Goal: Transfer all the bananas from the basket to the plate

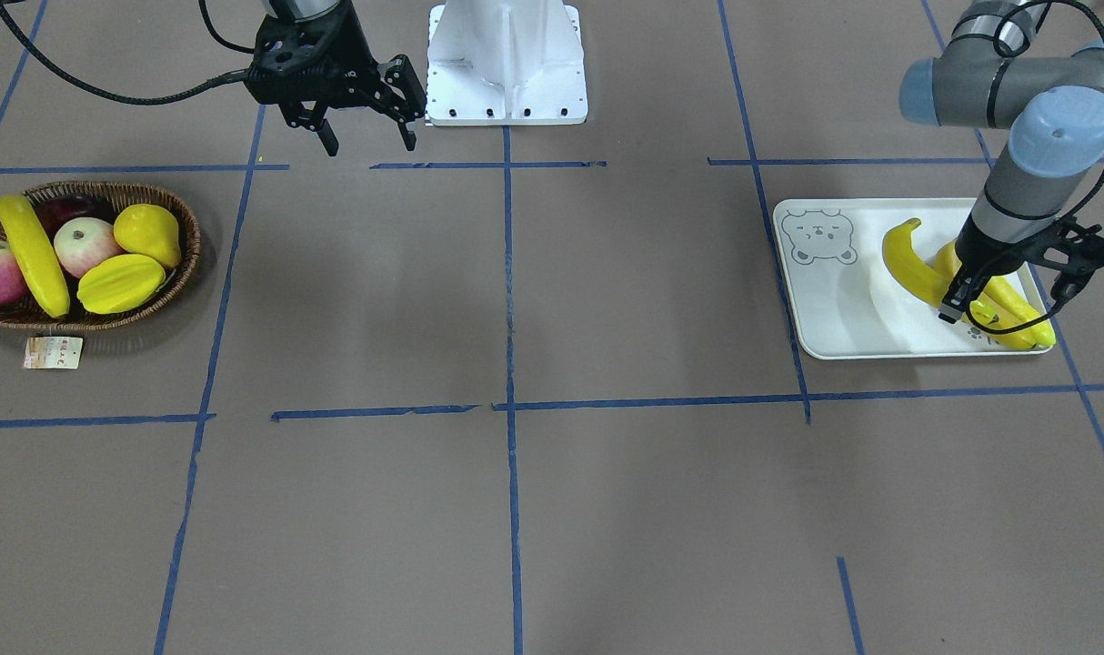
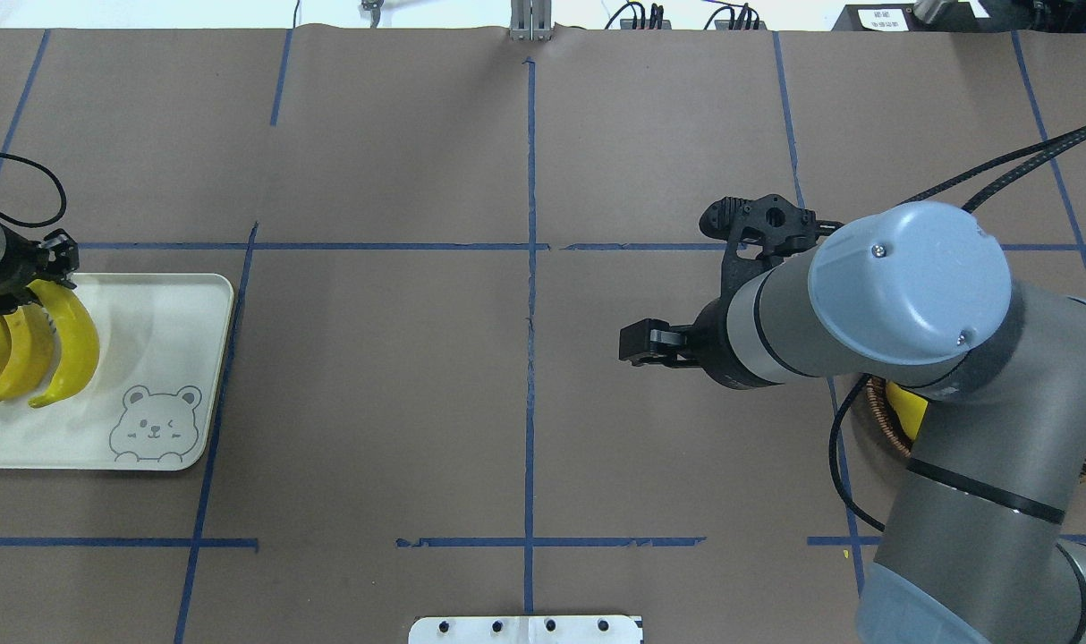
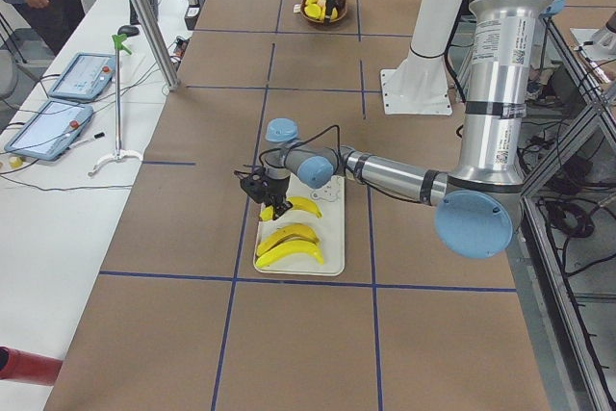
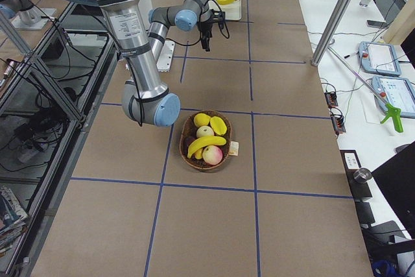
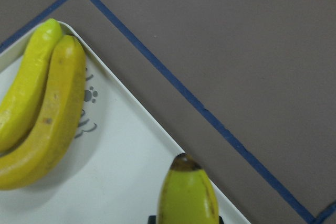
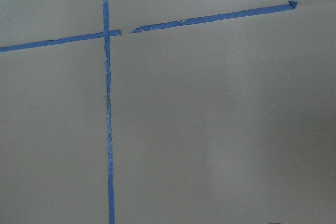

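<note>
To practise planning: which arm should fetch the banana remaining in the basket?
Right. Its open end effector hovers nearer the basket holding the last banana; the left end effector is over the far plate.

On my feed the plate (image 1: 825, 309) sits at the robot's left end of the table (image 1: 552, 509) and the basket (image 1: 188, 246) at its right end, well apart. Two bananas (image 1: 911, 268) lie side by side on the plate, and the left gripper (image 1: 1005, 305) holds a third just above it. A fourth banana (image 1: 34, 256) lies in the basket among other fruit (image 1: 120, 282), and the right gripper (image 1: 370, 144) hangs over bare table between the two, nearer the basket.
</note>
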`<action>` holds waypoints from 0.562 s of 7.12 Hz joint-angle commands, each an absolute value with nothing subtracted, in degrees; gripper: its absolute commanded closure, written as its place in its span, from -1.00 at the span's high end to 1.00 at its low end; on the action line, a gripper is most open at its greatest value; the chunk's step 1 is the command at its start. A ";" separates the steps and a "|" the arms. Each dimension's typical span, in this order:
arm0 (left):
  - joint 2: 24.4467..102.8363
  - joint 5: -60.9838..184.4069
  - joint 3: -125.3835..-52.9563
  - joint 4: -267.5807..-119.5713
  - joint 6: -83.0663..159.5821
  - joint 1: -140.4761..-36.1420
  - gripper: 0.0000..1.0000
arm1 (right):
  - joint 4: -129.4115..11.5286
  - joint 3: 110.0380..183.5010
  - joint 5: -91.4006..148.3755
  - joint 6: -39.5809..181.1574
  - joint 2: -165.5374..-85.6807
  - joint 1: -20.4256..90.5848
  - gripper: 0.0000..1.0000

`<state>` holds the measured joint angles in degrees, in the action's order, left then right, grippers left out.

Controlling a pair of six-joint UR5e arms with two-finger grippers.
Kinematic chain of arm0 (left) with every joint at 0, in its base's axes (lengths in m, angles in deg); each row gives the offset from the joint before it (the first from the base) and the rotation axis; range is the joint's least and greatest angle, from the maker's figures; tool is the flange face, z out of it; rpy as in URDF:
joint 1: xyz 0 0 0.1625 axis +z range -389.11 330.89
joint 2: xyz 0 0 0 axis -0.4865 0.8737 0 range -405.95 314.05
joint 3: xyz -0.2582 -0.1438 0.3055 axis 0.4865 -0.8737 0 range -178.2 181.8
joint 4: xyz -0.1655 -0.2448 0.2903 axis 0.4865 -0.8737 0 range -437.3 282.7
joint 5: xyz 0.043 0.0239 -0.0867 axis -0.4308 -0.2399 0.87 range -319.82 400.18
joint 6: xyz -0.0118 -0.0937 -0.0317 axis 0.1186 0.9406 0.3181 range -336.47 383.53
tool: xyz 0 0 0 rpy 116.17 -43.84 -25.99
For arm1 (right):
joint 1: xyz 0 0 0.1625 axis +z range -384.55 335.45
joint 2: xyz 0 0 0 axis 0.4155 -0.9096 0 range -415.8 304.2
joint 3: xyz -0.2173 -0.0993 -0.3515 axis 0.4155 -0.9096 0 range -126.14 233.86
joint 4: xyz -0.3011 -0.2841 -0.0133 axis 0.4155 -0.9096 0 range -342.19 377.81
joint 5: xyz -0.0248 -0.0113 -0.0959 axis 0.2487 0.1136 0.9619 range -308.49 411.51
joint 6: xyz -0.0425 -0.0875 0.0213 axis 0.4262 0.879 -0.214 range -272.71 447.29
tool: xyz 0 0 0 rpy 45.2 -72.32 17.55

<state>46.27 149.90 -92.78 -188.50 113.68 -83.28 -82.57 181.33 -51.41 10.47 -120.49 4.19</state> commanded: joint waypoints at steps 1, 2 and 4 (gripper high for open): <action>46.24 149.87 -89.18 -192.68 112.05 -83.34 0.25 | -82.57 181.30 -51.41 10.47 -120.49 4.19 0.99; 46.24 149.95 -89.17 -192.70 110.82 -84.04 0.99 | -82.57 181.30 -51.41 10.47 -120.49 4.19 0.99; 46.33 154.57 -89.86 -192.09 105.38 -87.45 0.99 | -82.56 181.30 -51.50 10.56 -120.40 4.36 0.99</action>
